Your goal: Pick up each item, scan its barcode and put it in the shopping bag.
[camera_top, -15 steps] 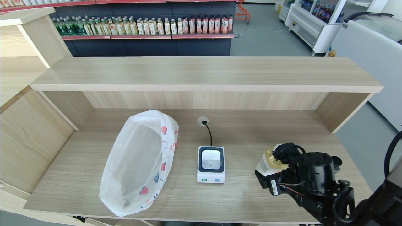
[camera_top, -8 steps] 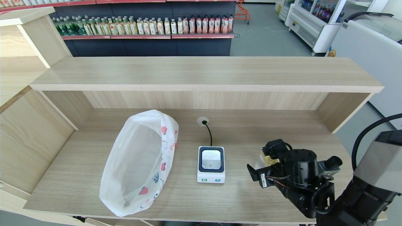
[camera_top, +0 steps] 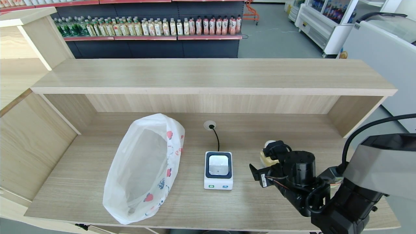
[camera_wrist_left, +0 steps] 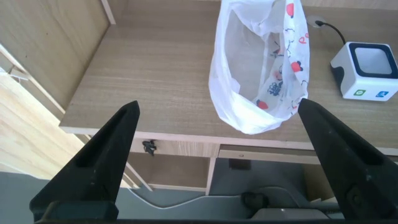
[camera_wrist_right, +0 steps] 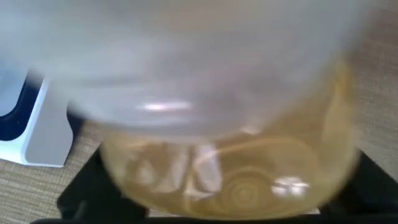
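Observation:
A bottle (camera_top: 267, 158) of pale yellow drink with a white cap is between the fingers of my right gripper (camera_top: 272, 160), which is only starting to close on it, on the counter, just right of the scanner (camera_top: 218, 169). Seen close in the right wrist view, the bottle (camera_wrist_right: 230, 143) has the scanner (camera_wrist_right: 31, 124) beside it. The white shopping bag (camera_top: 146, 169) with red hearts lies open on the counter to the left of the scanner. My left gripper (camera_wrist_left: 217, 158) is open and holds nothing, above the counter's front edge near the bag (camera_wrist_left: 261, 68).
The scanner's black cable (camera_top: 215, 135) runs back to a grommet in the wooden counter (camera_top: 292, 130). A raised ledge (camera_top: 211, 74) and side walls close in the counter at the back and the sides. Shelves of bottles stand in the room behind.
My right gripper has pushed the bottle to the left and a little farther back, closer to the scanner. The bag and the scanner have stayed put.

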Available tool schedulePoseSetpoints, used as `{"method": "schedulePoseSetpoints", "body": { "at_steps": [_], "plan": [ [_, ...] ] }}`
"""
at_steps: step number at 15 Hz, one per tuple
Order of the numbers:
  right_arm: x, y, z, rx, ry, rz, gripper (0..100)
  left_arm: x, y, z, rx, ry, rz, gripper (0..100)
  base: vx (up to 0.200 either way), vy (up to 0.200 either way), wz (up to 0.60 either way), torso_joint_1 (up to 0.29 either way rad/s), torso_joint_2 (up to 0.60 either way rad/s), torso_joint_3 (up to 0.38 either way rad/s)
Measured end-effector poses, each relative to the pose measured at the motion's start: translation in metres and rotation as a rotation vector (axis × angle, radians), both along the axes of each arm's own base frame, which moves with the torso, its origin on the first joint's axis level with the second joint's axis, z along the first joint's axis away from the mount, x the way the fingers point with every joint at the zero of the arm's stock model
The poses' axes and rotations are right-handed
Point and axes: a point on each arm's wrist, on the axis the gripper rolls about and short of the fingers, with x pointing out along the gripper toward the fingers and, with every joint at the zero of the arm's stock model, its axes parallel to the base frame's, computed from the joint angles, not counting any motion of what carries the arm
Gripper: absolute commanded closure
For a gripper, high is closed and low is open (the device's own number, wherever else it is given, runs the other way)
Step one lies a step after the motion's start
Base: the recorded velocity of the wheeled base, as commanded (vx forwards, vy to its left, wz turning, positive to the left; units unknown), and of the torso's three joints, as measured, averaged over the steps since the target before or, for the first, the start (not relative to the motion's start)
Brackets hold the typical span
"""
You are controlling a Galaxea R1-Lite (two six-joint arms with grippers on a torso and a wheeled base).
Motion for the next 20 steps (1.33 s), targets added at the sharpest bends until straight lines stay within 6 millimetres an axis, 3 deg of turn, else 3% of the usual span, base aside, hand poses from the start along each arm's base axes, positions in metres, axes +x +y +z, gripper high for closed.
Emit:
{"method": "schedulePoseSetpoints", "body": {
  "at_steps": [13,16,20],
  "plan": [
    [-0.003,0.0,0.015,0.039,-0.039,0.019,100,0.0,0.0,0.0,0.0,0.0,-0.001,0,0.0,0.0,0.0,0.0,0.0,0.0],
    [-0.007,-0.007,0.036,0.117,-0.077,0.049,100,0.0,0.0,0.0,0.0,0.0,0.0,0,0.0,0.0,0.0,0.0,0.0,0.0],
    [-0.024,-0.038,0.077,0.282,-0.117,0.248,100,0.0,0.0,0.0,0.0,0.0,0.0,0,0.0,0.0,0.0,0.0,0.0,0.0]
  ]
}}
